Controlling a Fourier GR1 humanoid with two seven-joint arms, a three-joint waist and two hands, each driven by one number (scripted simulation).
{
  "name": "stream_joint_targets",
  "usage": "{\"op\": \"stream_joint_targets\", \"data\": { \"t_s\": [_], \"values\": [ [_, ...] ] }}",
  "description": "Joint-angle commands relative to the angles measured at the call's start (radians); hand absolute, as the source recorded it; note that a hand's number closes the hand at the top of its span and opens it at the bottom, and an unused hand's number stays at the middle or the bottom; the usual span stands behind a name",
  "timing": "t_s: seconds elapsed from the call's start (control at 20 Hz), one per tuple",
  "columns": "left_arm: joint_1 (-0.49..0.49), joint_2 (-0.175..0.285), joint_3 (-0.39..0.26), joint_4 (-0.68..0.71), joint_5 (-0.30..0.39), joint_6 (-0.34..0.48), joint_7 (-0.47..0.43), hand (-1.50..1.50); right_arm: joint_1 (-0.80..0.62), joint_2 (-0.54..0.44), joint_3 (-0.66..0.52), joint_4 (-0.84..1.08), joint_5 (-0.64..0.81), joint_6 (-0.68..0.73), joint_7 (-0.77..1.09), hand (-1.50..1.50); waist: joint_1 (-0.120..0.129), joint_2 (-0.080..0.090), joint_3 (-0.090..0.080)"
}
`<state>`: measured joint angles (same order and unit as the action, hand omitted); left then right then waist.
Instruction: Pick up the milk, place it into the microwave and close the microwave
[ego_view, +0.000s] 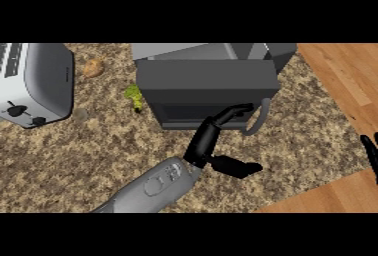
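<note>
The dark grey microwave (207, 75) stands at the back middle of the counter, its windowed door (193, 112) facing me and a curved grey handle (258, 119) at the door's right end. My left hand (210, 135) reaches up from the lower middle. It is open, its straight fingers (235, 110) lying against the door's front just left of the handle and its thumb sticking out to the right. My right hand (368, 150) shows only as upright fingers at the right edge. No milk is visible anywhere.
A silver toaster (37, 82) stands at the left edge. A brown potato (92, 68) lies to the right of it, and a green-yellow item (134, 97) sits against the microwave's left side. The speckled counter (88, 150) ends at a wooden surface (339, 70) on the right.
</note>
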<state>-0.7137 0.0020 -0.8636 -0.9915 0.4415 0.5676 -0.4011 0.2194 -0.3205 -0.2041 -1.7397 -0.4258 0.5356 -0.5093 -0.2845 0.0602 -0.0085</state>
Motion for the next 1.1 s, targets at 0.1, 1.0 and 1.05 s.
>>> {"op": "stream_joint_targets", "data": {
  "t_s": [0.1, 1.0, 1.05],
  "values": [
    [-0.077, -0.002, 0.019, 0.049, 0.072, 0.033, -0.046, -1.50, -0.035, -0.023, 0.003, -0.016, -0.049, 0.028, 0.025, -1.50, -0.034, 0.013, 0.002],
    [-0.228, -0.002, 0.044, 0.184, 0.218, 0.067, -0.118, -1.50, -0.125, -0.107, -0.006, -0.026, -0.171, 0.067, 0.114, -1.50, -0.106, 0.039, 0.003],
    [-0.238, -0.002, 0.043, 0.186, 0.225, 0.069, -0.115, -1.50, -0.134, -0.113, -0.006, -0.022, -0.177, 0.071, 0.117, -1.50, -0.108, 0.040, 0.004]
  ]
}}
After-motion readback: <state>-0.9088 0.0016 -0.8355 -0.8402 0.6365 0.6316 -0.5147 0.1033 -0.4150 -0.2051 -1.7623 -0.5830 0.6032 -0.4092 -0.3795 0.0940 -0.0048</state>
